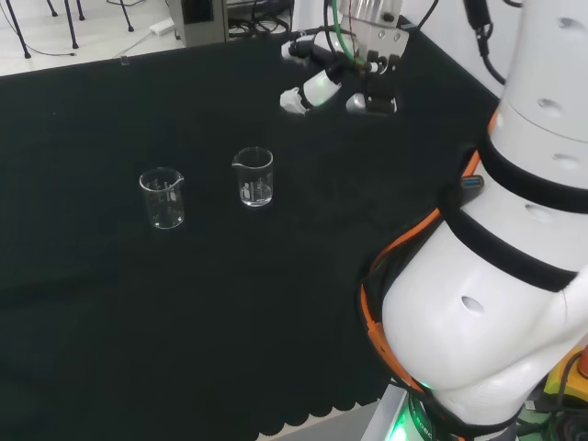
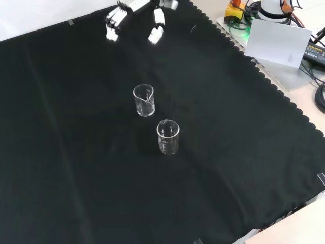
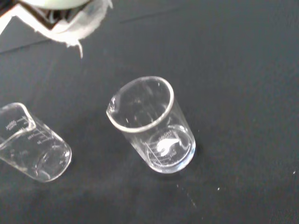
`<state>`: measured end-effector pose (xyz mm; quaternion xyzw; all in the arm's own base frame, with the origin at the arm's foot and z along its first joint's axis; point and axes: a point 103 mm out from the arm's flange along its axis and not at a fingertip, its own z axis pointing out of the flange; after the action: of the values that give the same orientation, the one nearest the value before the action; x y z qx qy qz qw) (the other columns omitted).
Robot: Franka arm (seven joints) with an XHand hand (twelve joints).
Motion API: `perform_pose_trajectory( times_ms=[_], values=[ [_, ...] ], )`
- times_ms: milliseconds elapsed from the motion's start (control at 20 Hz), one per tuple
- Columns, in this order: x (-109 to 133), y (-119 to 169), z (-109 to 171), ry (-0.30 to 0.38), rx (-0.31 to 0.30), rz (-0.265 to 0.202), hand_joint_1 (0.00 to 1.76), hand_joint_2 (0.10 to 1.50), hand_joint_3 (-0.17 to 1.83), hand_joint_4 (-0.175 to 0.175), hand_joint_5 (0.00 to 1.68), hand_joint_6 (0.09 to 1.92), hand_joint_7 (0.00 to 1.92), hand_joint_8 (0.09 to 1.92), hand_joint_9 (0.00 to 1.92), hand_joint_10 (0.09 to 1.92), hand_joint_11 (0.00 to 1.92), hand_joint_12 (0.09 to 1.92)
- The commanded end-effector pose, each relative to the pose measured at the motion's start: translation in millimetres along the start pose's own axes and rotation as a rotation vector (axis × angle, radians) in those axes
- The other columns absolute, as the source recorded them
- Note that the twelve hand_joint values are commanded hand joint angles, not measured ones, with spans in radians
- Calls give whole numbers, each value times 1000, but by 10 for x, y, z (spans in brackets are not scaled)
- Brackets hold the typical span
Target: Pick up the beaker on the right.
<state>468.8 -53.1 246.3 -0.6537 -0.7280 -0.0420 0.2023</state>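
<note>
At wrist-view edge, cropped beaker [image 3: 32, 144].

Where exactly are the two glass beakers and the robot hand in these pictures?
right beaker [image 1: 254, 177]: head view, on its glass wall.
left beaker [image 1: 163, 198]: head view, on its glass wall.
robot hand [image 1: 322, 85]: head view, on a white finger, above the cloth.

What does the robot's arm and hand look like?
The arm is made of big, round white links with black bands and an orange cable running along it. The hand is black and white, with white fingertips and green wires near its wrist.
</note>
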Motion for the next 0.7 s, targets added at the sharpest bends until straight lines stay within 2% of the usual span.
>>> perform_pose_trajectory(
  times_ms=[50,250,500,700],
  values=[
    [50,377,584,126,87,-143,795,465,721,7,267,87,177,511,275,657,0,1129],
    [55,378,673,146,99,-164,781,460,714,6,259,87,171,509,275,655,0,1133],
    [19,389,785,150,102,-160,771,459,704,6,249,87,165,506,267,651,0,1134],
    [93,392,860,136,102,-154,768,461,696,6,243,87,163,505,259,647,0,1130]
  ],
)
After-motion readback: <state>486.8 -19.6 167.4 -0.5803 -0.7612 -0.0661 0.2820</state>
